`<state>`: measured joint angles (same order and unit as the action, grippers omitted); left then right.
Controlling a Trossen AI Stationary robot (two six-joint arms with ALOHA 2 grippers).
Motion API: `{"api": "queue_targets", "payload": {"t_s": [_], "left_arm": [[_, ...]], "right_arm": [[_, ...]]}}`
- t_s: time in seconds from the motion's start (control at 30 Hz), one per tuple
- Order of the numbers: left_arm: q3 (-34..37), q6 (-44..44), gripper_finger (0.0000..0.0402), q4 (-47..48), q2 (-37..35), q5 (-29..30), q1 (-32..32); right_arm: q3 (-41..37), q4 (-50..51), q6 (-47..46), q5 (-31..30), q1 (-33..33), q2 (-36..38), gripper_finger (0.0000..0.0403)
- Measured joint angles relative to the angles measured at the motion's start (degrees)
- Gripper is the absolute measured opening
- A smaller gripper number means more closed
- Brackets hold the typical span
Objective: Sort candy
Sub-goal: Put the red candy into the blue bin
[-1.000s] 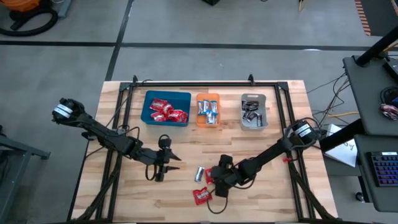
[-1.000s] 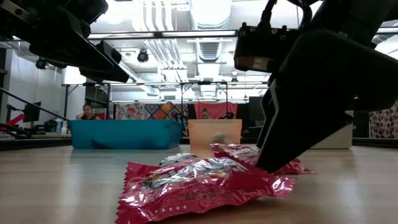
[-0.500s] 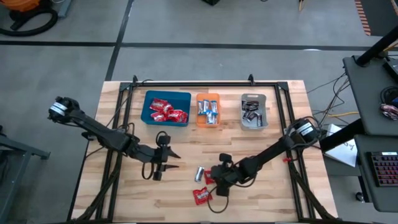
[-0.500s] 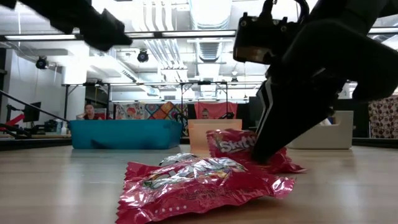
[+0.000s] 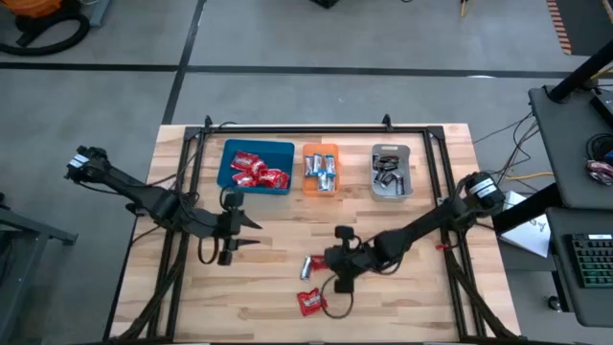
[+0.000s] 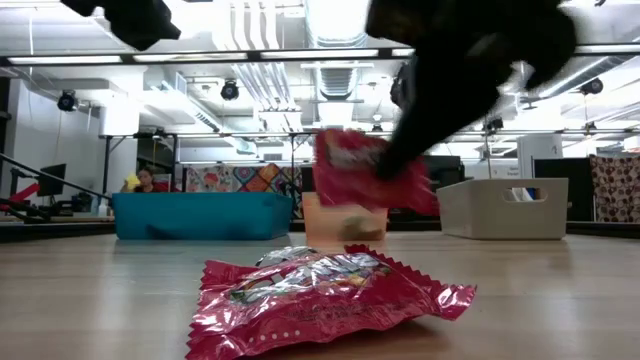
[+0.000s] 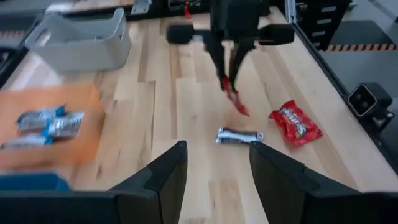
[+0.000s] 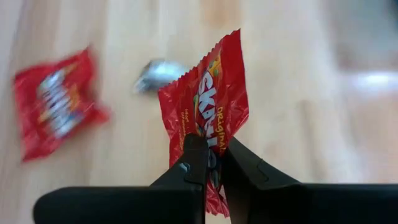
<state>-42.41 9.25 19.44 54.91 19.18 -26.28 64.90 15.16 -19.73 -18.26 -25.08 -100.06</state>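
Note:
My right gripper [image 5: 330,264] is shut on a red candy packet [image 8: 210,102] and holds it above the table's near middle. A second red packet [image 5: 309,302] and a blue-and-white candy [image 5: 307,265] lie flat on the wood beside it. My left gripper [image 7: 214,168] hovers open and empty left of centre [image 5: 239,232]. At the far side stand a blue tray [image 5: 230,179] with red candy, an orange tray [image 5: 320,149] with blue-and-white candy and a grey tray [image 5: 391,149] with dark candy. My right gripper pinches the red packet's two flat faces between its fingers, near one end of the packet [image 8: 209,144]. The fingers [image 7: 231,59] point down from above. The packet [image 6: 370,170] hangs tilted below them, clear of the table.
A black frame [image 5: 297,127] runs along the table's far edge and down both sides. Bare wood [image 5: 287,216] lies between the trays and the loose candy. The room behind shows a seated person [image 6: 140,180] far off.
My right gripper has taken hold of the red packet that lay on the table and raised it clear; the packet now hangs tilted. My left gripper has risen and drawn back toward the table's left and far edges. The other red packet and the blue-and-white candy stayed put.

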Motion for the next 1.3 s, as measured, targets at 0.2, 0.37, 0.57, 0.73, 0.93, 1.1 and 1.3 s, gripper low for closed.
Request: {"api": "queue_targets", "payload": {"t_s": [0.2, 0.37, 0.57, 0.73, 0.93, 1.1, 1.3], "left_arm": [[-1.0, 6.1, 0.0158, 10.3, -4.0, 3.9, 0.0], [-1.0, 9.0, 0.0158, 15.5, -5.6, 11.4, 0.0], [-1.0, 10.2, 0.0158, 16.3, -6.3, 13.4, 0.0], [-1.0, 11.7, 0.0158, 16.3, -5.9, 13.4, 0.0], [-1.0, 13.5, 0.0158, 16.1, -4.8, 13.4, 0.0], [-1.0, 15.3, 0.0158, 16.1, -4.1, 13.4, 0.0], [-1.0, 16.5, 0.0158, 16.1, -3.6, 13.7, 0.0]], "right_arm": [[0.1, -5.9, 9.7, -3.0, 7.0, 2.6, 0.0022], [0.1, -18.0, 20.7, -2.8, 15.0, 2.3, 0.0022], [0.2, -29.1, 26.7, 0.6, 24.4, 1.7, 0.0022], [0.2, -36.7, 24.2, 8.1, 31.1, 1.7, 0.0022], [0.2, -44.5, 22.5, 11.2, 34.7, -0.8, 0.0022], [2.5, -45.5, 23.4, 10.7, 35.8, -4.4, 0.0022], [6.5, -45.5, 23.8, 10.4, 37.5, -8.6, 0.0022]]}}
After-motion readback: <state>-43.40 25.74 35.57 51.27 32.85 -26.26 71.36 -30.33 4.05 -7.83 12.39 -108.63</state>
